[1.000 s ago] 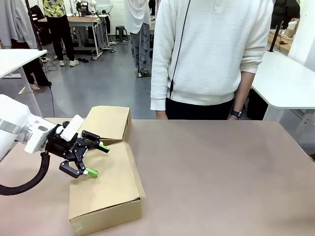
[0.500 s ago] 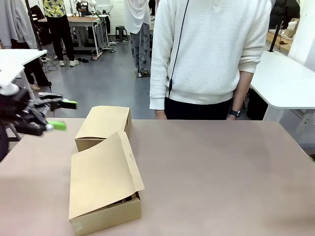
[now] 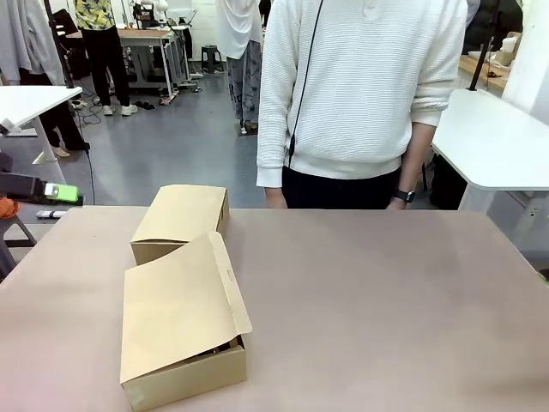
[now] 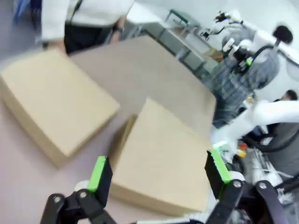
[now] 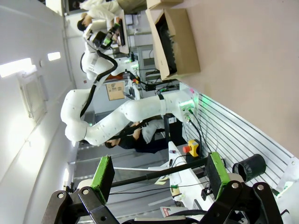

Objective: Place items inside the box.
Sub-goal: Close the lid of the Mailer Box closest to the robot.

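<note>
Left claw [image 4: 159,175] hangs open and empty off the surface's [image 3: 386,300] left edge. Right claw [image 5: 159,172] is spread wide, empty. Near left, the box [image 3: 182,318] lies with its flap almost down, just beside a second box [image 3: 180,219].

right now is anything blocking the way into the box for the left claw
Yes. The box has its flap lid lying down over the opening, with a slim gap at the front. The left claw, open and empty, hovers apart from it.
</note>
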`<state>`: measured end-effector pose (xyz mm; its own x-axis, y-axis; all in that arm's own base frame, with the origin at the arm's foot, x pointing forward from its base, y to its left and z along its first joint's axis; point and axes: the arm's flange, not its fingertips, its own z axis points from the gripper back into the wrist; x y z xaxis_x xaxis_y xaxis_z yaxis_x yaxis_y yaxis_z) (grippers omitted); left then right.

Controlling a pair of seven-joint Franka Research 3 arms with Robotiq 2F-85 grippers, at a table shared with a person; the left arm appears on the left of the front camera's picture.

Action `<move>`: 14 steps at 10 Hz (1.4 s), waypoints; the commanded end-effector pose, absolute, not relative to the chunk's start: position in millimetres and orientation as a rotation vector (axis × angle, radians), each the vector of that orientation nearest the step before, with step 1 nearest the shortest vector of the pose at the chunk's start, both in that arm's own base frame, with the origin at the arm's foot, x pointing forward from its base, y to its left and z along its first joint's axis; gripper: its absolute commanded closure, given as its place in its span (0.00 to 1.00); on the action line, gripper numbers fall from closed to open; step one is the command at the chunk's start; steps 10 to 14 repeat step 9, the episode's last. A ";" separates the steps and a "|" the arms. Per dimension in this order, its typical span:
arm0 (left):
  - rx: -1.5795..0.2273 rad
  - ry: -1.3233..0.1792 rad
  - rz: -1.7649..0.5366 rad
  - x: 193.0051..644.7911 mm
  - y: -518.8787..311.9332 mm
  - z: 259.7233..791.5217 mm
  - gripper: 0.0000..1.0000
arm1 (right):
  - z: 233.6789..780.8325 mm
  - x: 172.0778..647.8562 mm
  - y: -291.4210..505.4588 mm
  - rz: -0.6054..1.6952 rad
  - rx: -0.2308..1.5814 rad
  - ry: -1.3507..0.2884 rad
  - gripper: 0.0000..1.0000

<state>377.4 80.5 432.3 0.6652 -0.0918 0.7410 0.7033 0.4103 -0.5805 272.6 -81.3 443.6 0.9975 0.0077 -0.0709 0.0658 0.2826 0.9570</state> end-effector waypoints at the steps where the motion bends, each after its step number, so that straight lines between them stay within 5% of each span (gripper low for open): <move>1: -1.229 -0.440 -0.398 384.6 106.0 412.7 0.00 | 449.4 272.2 -81.3 -0.053 1.293 0.075 0.00; 2: -1.303 -0.476 -0.483 382.1 115.1 386.8 0.00 | 449.4 272.2 -81.3 -0.053 1.293 0.075 0.00; 3: -1.128 -0.548 -0.477 376.9 87.8 414.5 0.00 | 449.4 272.2 -81.3 -0.053 1.293 0.075 0.00; 14: -1.128 -0.548 -0.477 376.9 87.8 414.5 0.00 | 449.4 272.2 -81.3 -0.053 1.293 0.075 0.00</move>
